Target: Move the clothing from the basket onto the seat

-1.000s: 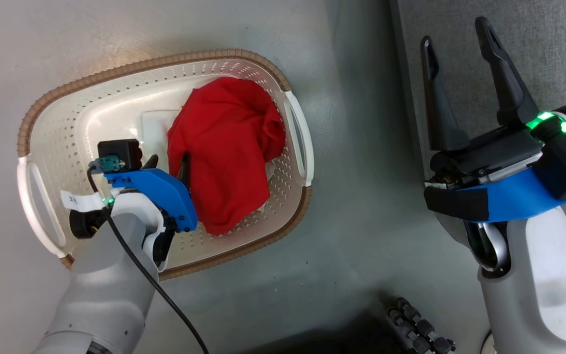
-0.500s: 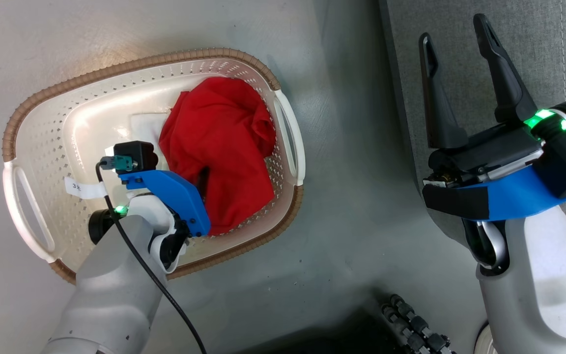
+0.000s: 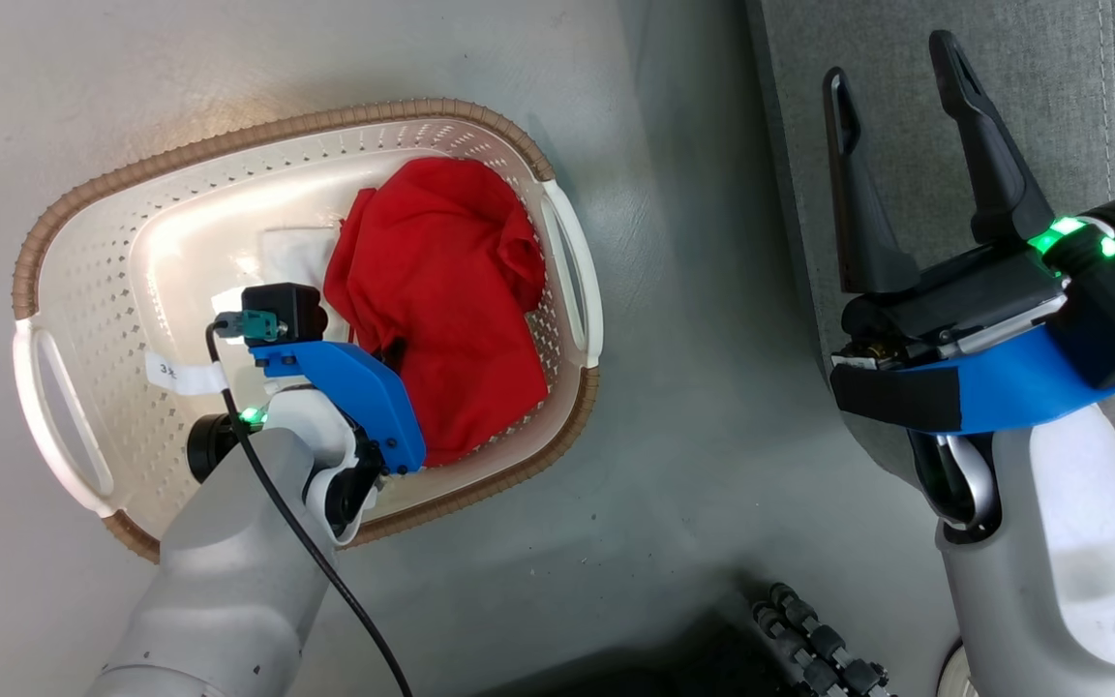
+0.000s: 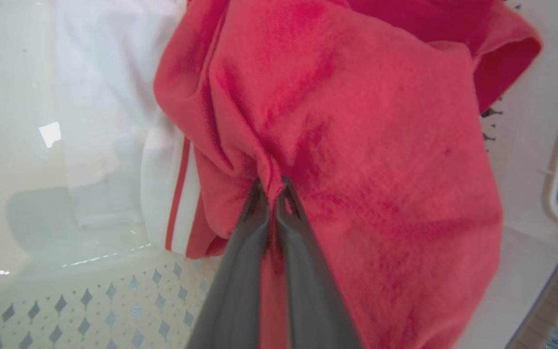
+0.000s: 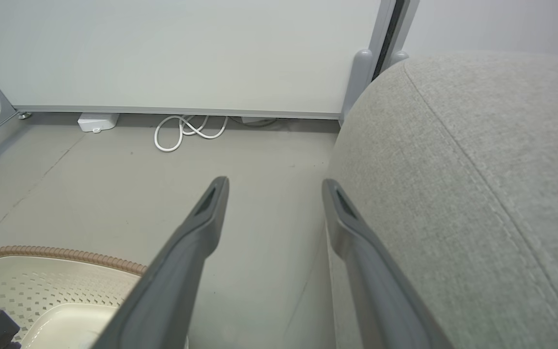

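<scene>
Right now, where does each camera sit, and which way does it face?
Head: on the head, looking down at basket, clothing and seat; left forearm and right claw show.
Left wrist: looks along the left claw, shut on the clothing in the basket.
Right wrist: looks along the open right claw over floor to a wall, seat on the view's right.
Shared: all three show the basket.
</scene>
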{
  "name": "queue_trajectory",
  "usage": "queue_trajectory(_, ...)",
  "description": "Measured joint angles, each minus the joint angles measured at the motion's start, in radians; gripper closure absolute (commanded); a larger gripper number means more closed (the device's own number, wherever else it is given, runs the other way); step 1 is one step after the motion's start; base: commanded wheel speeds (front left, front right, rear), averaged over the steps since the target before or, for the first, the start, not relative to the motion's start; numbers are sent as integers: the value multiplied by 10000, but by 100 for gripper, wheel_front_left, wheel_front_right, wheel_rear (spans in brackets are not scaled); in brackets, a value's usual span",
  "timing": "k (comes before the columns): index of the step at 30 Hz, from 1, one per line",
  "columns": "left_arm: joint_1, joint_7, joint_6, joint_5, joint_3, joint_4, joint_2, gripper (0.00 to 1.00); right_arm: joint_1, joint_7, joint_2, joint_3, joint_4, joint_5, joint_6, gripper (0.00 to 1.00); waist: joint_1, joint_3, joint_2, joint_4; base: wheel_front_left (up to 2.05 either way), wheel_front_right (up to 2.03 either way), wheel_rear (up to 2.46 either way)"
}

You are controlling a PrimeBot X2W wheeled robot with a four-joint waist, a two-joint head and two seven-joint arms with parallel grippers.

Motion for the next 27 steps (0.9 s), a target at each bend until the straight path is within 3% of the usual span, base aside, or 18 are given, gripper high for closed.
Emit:
queue_trajectory(14, 93, -389, 0, -449, -794, 25, 8, 100, -10, -84, 2, 113, 564, -40, 0, 0, 0, -789, 0, 185, 0, 0, 0)
queue_trajectory(27, 1460, -1492, 0, -1187, -1919, -537, -148, 100, 594, 128, 12, 234, 1835, -203, 0, 0, 0, -3449, 1, 739, 0, 0, 0)
